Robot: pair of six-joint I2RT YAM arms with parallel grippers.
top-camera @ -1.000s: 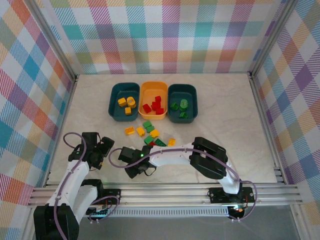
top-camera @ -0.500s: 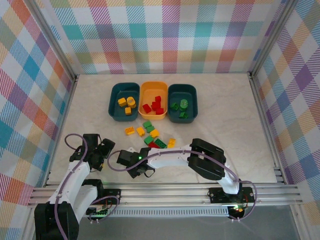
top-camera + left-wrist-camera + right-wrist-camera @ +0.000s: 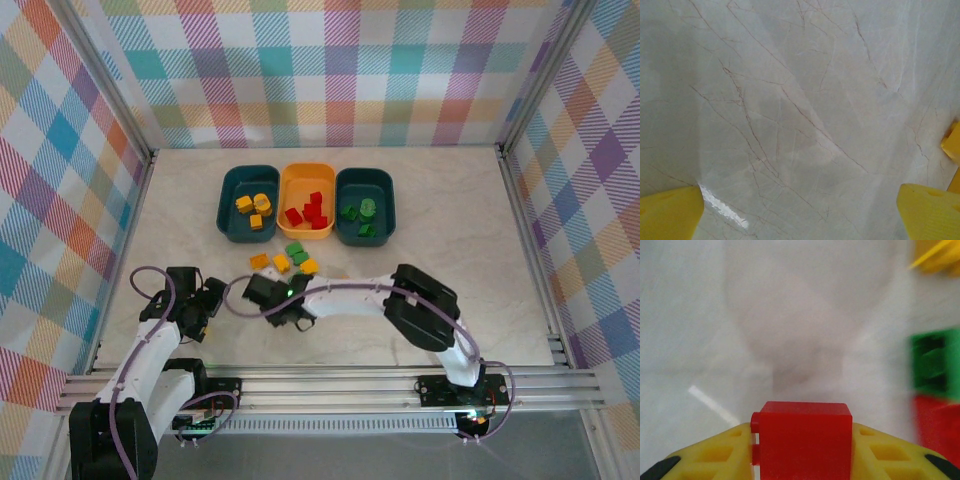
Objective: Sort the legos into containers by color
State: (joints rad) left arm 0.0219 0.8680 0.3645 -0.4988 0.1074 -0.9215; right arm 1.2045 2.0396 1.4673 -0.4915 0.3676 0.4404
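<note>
Red brick (image 3: 805,437) sits clamped between the yellow fingers of the right gripper (image 3: 802,457). Its jaws have narrowed onto it over the last second, and the wrist has swung up from the near edge to the loose legos (image 3: 290,258). Left gripper (image 3: 208,300) stays put, jaws spread wide over bare surface. Beyond the pile the containers stand in a row — left teal bin (image 3: 222,205) with yellow bricks, orange bin (image 3: 307,167) with red, right teal bin (image 3: 394,210) with green. Pale veined marble tabletop (image 3: 450,230); pastel plaid walls (image 3: 330,70).

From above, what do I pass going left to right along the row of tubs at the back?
First teal bin holding yellow bricks → orange-yellow bin holding red bricks → second teal bin holding green bricks.
</note>
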